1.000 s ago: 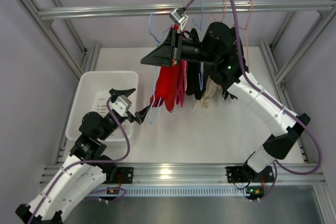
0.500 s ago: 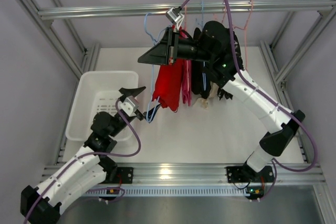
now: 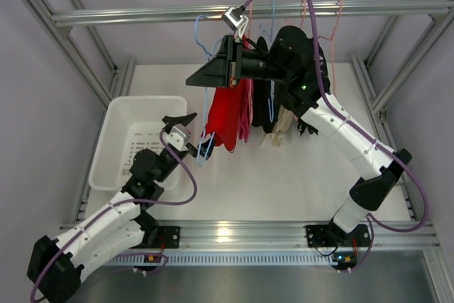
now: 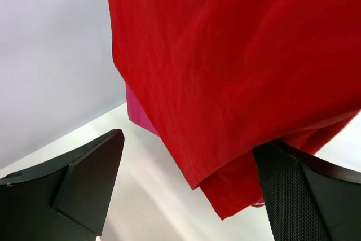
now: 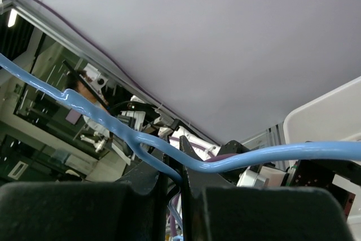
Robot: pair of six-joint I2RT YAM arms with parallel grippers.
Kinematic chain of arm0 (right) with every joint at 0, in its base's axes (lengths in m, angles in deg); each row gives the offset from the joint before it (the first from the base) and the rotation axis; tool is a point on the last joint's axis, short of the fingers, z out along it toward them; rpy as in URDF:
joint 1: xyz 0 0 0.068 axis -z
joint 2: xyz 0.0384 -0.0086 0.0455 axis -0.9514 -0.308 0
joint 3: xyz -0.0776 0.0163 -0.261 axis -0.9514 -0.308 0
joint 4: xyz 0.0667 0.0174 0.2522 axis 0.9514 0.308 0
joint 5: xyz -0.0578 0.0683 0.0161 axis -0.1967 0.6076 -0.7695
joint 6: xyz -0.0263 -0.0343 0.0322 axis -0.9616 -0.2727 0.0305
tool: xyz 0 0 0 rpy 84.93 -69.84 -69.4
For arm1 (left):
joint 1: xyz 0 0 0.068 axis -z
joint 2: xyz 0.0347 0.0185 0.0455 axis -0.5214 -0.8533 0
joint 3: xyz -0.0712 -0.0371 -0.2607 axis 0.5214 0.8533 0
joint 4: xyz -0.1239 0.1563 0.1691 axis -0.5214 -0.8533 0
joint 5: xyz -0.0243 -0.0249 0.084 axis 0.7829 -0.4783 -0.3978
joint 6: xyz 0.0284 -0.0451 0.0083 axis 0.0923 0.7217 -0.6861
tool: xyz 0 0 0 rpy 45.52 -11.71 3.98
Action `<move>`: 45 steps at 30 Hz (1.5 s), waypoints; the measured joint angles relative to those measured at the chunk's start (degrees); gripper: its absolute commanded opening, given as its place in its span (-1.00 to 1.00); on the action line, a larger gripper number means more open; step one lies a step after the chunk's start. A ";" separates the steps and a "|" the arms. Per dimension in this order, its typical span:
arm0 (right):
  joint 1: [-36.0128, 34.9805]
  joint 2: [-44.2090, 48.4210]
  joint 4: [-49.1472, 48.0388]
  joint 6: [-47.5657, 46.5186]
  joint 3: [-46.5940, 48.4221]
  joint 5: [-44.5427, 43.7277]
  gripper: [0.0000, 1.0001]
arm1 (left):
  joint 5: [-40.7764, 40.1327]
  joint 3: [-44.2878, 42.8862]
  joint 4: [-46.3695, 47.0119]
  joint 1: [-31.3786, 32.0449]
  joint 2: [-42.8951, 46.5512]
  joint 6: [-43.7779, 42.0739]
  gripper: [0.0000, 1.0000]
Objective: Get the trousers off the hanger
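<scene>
Compared with a second ago, the left gripper [image 3: 195, 136] is found farther from the white bin [image 3: 113, 140] and closer to the bottom of the trousers [image 3: 225, 115]. The hanger [image 3: 204, 40] is held a little more to the left.

From above, the red trousers are seen hanging down from the light-blue hanger, under the right gripper [image 3: 211, 76]. A pink garment [image 3: 246, 115] is hung just beside them, and a black garment [image 3: 264, 108] is hung past that. All of these are kept up above the table [image 3: 284, 175], below the metal rail [image 3: 142, 13]. The top of the hanger is seen close to the rail, but it cannot be told whether it is hooked on.

In the left wrist view, the left gripper [image 4: 189, 150] is held wide apart. The red trousers [image 4: 225, 71] are hung down between its two fingers [image 4: 84, 184], and nothing is squeezed. The top of one finger is hidden by the red cloth. It cannot be told whether the cloth is touched. A bit of the pink garment [image 4: 138, 114] is seen behind the red cloth.

In the right wrist view, the right gripper [image 5: 175, 182] is closed tight on the hanger [image 5: 304, 150]. The blue wire is pinched in the thin gap between the fingers and is bent a little on each side.
</scene>
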 measured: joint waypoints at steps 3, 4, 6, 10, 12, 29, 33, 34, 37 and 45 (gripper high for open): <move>0.00 0.00 -0.46 0.00 -0.02 0.33 -1.00 | -0.52 0.00 1.40 0.35 -1.20 0.31 0.97; 0.00 0.00 -0.61 0.00 -0.02 0.39 -1.00 | -0.66 0.00 1.79 0.70 -1.16 0.31 0.98; 0.00 0.00 -0.81 -0.02 0.00 0.55 -1.00 | -1.09 0.00 2.40 1.62 -0.68 0.28 0.98; 0.00 0.00 -1.05 -0.48 -0.02 0.87 -1.00 | -2.62 -0.04 -0.22 2.27 3.41 0.09 0.98; 0.04 0.00 -1.55 -0.92 -0.20 0.87 -1.00 | -3.48 -0.15 -3.82 2.27 7.76 0.02 0.98; 0.04 0.00 -5.81 -1.40 -1.57 0.92 -1.00 | -3.19 -3.21 -9.66 2.29 10.43 2.82 0.98; 0.04 0.00 -5.88 -1.40 -1.57 0.94 -1.00 | -3.15 -3.19 -9.20 2.29 9.70 3.02 0.98; 0.04 0.00 -5.90 -1.40 -1.57 0.94 -1.00 | -3.15 -3.17 -9.62 2.29 10.21 3.04 0.98; 0.04 -0.02 -5.95 -1.40 -1.57 0.94 -1.00 | -2.86 -2.64 -12.41 2.29 13.99 2.97 0.98; 0.04 -1.01 -6.10 -1.55 -1.46 1.14 -1.00 | -2.05 -2.32 -20.06 2.34 21.31 2.71 0.98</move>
